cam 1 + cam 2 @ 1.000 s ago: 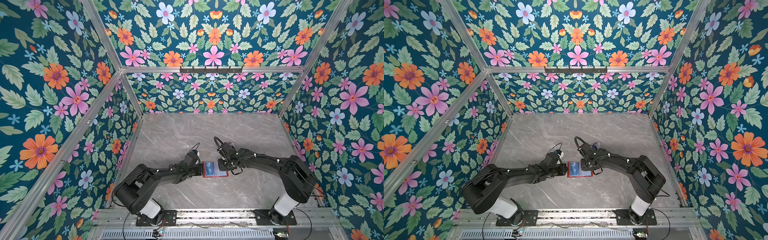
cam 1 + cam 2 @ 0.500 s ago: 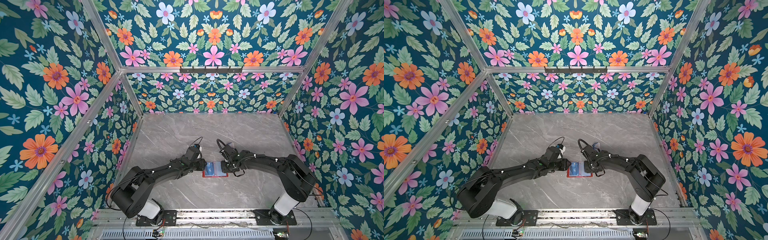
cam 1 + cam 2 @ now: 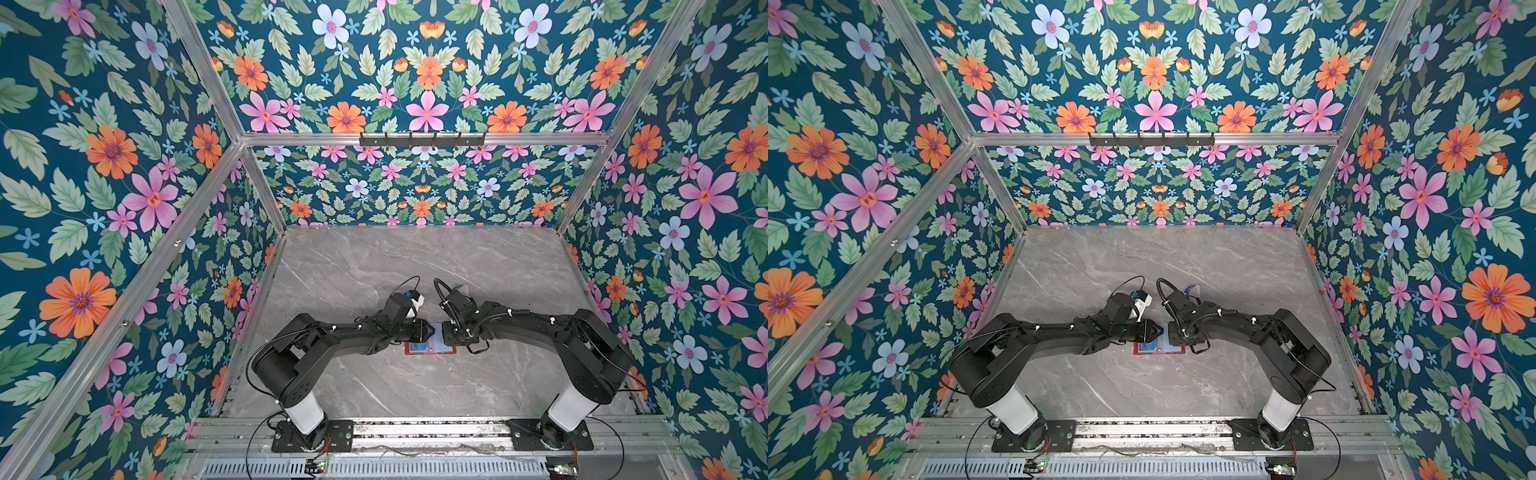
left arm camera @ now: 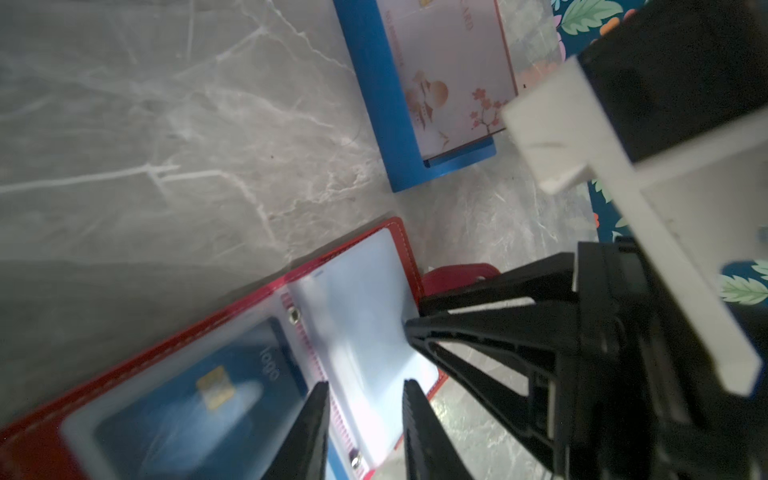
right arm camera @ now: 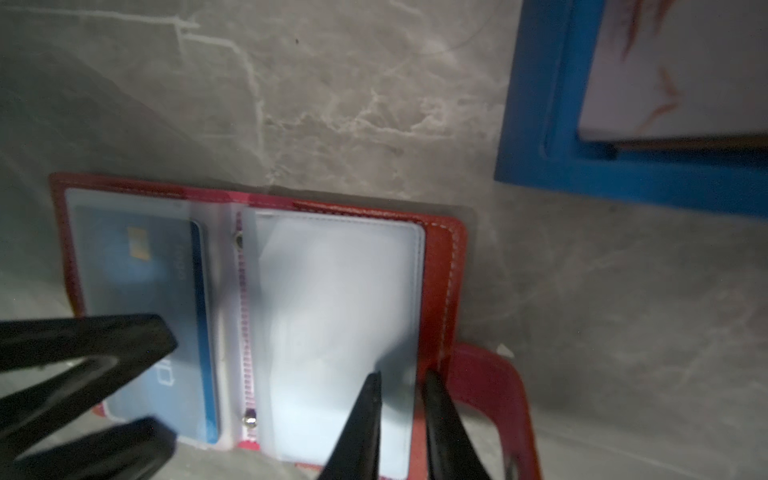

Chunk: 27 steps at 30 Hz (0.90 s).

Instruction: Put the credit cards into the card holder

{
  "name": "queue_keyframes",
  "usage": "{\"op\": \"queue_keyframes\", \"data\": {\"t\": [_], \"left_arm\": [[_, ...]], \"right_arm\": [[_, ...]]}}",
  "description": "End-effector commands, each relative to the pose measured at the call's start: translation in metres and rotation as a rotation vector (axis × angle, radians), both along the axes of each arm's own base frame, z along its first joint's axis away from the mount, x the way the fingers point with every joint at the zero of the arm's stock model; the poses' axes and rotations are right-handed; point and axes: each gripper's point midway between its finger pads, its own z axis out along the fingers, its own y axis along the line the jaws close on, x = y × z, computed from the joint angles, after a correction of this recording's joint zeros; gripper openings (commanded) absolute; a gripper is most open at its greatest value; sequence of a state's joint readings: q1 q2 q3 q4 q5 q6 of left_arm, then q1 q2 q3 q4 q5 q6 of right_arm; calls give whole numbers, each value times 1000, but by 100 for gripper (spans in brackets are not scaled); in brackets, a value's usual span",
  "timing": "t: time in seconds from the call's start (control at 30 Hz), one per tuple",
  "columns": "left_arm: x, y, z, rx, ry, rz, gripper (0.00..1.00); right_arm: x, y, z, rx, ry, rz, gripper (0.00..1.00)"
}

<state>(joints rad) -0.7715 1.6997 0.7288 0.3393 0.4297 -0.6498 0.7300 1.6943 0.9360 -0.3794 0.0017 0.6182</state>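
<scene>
**Both claws meet over the open card holder**

The card holder [image 5: 440,266] lies open and flat on the table [image 3: 415,266], directly between the two claws. The left claw [image 4: 365,386] hangs over the spine, its jaws plainly apart with nothing between them. The right claw [image 5: 404,376] sits at the outer edge of the clear sleeve [image 5: 332,291] with its jaws a narrow gap apart. Whether they pinch the sleeve's lip cannot be told. A blue card [image 5: 145,266] is already seated in the sleeve on the left claw's side. A pale card [image 4: 453,70] stands in the blue stand [image 4: 374,95] beyond both claws' tips, so the task looks partly done.

The step in hand appears to be readying the sleeve at the right claw. To do it well, the left claw should press down near the spine so the holder cannot slide, without nudging the blue card outward. The right claw should take only the top film of the lip and lift it slightly. It should also stay clear of the snap tab strap [image 5: 486,382] just beside its tips.

Both top views show how the arms meet, but the claws hide most of the holder. The left wrist view shows the right claw's tip at the sleeve edge, and the flowers on the pale card. The right wrist view alone shows the whole spread; neither shows whether the pale sleeve is filled
</scene>
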Motion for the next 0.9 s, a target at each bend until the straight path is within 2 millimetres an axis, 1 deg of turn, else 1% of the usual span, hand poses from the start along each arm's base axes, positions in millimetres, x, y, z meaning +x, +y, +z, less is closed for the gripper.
{"op": "queue_keyframes", "data": {"t": [0.0,0.07,0.2,0.57,0.7,0.73,0.83,0.87], "left_arm": [[3,-9,2,-31,3,-9,30],[4,-9,-3,-26,13,-3,27],[3,-10,-13,-10,36,0,26],[-1,-13,-23,3,70,-10,26],[-3,-16,-25,-2,78,-22,24],[-4,-17,-24,-6,78,-25,23],[-4,-18,-23,-10,79,-29,17],[-4,-18,-23,-10,79,-27,12]], "right_arm": [[-6,-1,-9,-4,32,-6,20],[-7,-2,-9,-6,34,-6,20],[-7,-2,-9,-4,35,-6,20],[-7,0,-10,10,37,-5,20],[-7,3,-9,23,36,-5,20],[-6,3,-9,26,34,-5,20],[-6,3,-5,34,26,-10,20],[-6,3,-3,37,19,-14,20]]}}
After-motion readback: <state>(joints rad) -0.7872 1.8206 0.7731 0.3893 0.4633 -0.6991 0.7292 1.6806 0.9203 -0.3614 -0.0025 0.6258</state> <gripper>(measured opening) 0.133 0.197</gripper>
